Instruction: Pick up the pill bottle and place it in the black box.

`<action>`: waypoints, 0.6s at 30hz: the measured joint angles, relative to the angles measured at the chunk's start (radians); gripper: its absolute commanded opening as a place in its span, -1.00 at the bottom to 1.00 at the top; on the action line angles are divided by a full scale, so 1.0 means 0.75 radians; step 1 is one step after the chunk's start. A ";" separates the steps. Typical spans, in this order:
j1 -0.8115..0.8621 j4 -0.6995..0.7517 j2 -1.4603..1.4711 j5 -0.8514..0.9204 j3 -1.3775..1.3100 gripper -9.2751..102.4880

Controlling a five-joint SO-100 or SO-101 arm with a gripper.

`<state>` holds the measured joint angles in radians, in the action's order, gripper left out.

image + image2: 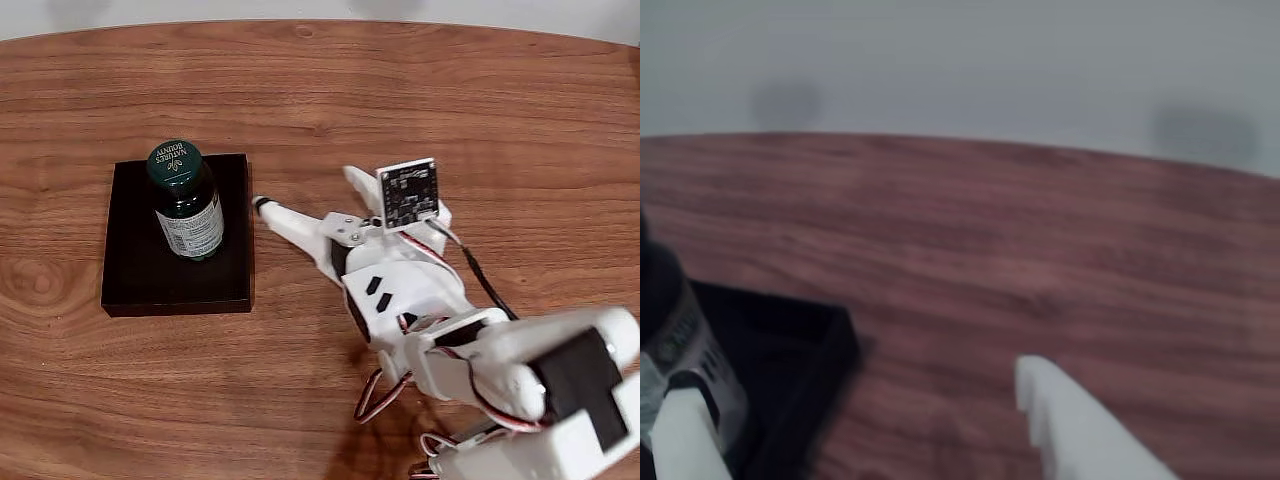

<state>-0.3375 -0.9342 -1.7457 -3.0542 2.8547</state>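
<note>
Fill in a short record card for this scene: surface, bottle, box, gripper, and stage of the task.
surface: wooden table
bottle: pill bottle, dark green, white label, upright inside the black box
box: on the table, left of the arm in the fixed view
gripper: gripper open, empty, beside the box's right edge; in the wrist view one white finger shows in front of the bottle
stage: bottle already in the box, released

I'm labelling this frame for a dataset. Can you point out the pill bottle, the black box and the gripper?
pill bottle (189,228): fixed view, on its white label.
black box (135,280): fixed view, on bare tray floor left of the bottle.
gripper (305,195): fixed view, midway between the fingertips.
</note>
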 measured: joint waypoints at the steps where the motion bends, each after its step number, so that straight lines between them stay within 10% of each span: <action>1: 0.012 0.049 -0.029 -0.008 0.006 -0.20; 18: 0.174 0.771 -0.589 -0.078 0.170 -0.23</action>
<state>-0.2071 -0.3559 -2.1875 -3.1124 2.9821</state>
